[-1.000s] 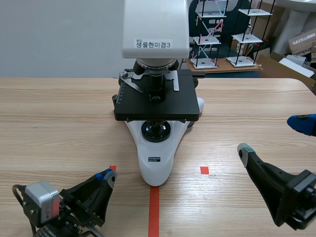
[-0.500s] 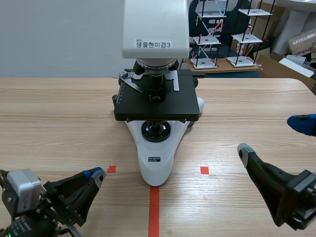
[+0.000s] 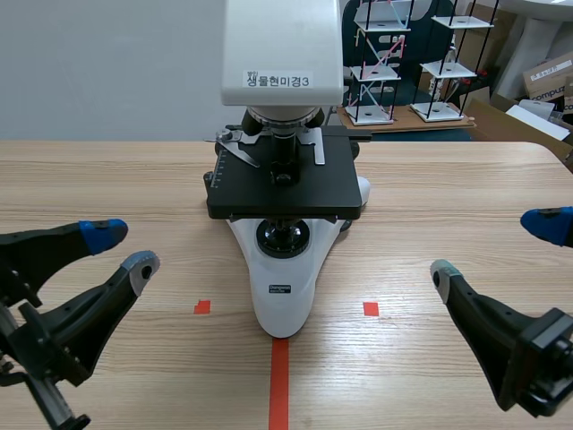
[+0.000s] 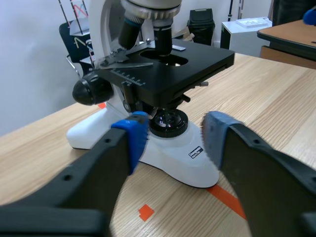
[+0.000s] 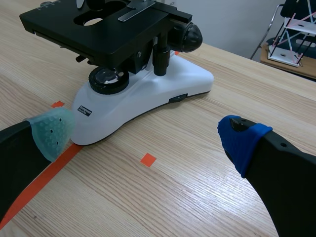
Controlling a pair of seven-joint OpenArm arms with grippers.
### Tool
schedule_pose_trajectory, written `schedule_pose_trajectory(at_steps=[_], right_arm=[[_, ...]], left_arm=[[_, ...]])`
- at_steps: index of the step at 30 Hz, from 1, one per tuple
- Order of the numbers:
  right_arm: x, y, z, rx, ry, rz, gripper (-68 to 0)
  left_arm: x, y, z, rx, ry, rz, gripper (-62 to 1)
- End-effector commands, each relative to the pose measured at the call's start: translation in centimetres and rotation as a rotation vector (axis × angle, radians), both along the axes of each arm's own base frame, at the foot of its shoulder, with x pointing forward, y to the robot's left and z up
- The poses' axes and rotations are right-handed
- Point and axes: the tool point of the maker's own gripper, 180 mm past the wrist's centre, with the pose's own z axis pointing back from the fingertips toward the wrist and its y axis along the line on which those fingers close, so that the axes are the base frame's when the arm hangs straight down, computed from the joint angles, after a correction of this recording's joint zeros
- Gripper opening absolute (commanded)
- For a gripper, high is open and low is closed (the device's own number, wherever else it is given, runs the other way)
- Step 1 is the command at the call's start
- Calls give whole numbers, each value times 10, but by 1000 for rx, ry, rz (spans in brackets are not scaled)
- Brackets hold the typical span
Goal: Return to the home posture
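Standing in the middle of the wooden surface [image 3: 107,188] is a white microscope [image 3: 283,291] with a black stage [image 3: 285,188], its rounded foot turned toward the robot. An orange-red tape line [image 3: 279,385] runs from the front of that foot to the near edge, and two small tape squares [image 3: 202,307] lie on the wood, one on either side of the foot. The left end effector [image 3: 124,248] hangs well above the near left part of the surface, well apart from the microscope. It is released, with its two fingers partly open and nothing between them; one tip carries a blue pad [image 3: 103,231] and the other a grey-green one. From its own camera the microscope sits ahead of it, seen across the gap between the fingers. The right end effector [image 3: 492,246] hangs in much the same way over the near right part, also released and empty, its fingers far apart. It too is well clear of the microscope, which lies ahead of it and off to one side. Beyond the far edge are a pale wall, some wire shelf racks [image 3: 380,63] and a cardboard box [image 3: 548,76].
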Motion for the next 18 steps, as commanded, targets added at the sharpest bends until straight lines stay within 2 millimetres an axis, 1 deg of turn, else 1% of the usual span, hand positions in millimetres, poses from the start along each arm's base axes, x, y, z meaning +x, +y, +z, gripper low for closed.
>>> schedule_pose_trajectory(at_steps=[1, 2, 3, 6, 7, 12, 16, 18], right_arm=[[5, -1, 12, 7, -42, 7, -35], [5, -1, 12, 7, -42, 7, -35], [5, -1, 12, 7, -42, 7, -35], [5, -1, 12, 7, -42, 7, -35], [5, -1, 12, 7, -42, 7, -35], [5, -1, 12, 7, -42, 7, -35], [5, -1, 12, 7, -42, 7, -35], [5, -1, 12, 7, -42, 7, -35]], left_arm=[[-6, 7, -6, 7, 25, 7, -273], [-9, 9, -5, 11, 29, 7, -242], [-10, 11, -3, 2, 35, 10, -198], [-11, 18, 1, -36, 53, 26, -22], [-11, 20, 0, -34, 62, 33, 14], [-15, 30, 0, -13, 78, 41, 14], [-15, 37, 8, -28, 74, 58, 14], [-15, 37, 11, -26, 66, 58, 14]])
